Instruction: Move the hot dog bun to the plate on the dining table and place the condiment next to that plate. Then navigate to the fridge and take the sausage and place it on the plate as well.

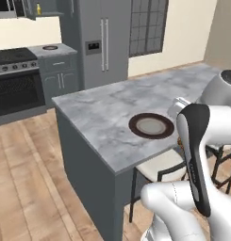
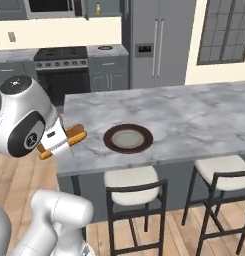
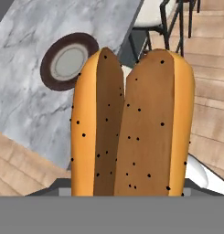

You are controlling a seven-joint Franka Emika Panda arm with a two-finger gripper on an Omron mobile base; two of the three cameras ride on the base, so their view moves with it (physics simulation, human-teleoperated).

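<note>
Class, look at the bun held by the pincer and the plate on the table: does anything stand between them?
Nothing visible does. The hot dog bun sits in the pincer beside the table's edge, and only bare marble lies between it and the plate.

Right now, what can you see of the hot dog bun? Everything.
The hot dog bun is golden-orange outside, split lengthwise into two halves with darker brown, black-speckled inner faces. It is held in the gripper, poking out sideways in the right base view, in the air beside the marble table's end. It is not yet on the dark-rimmed plate.
</note>
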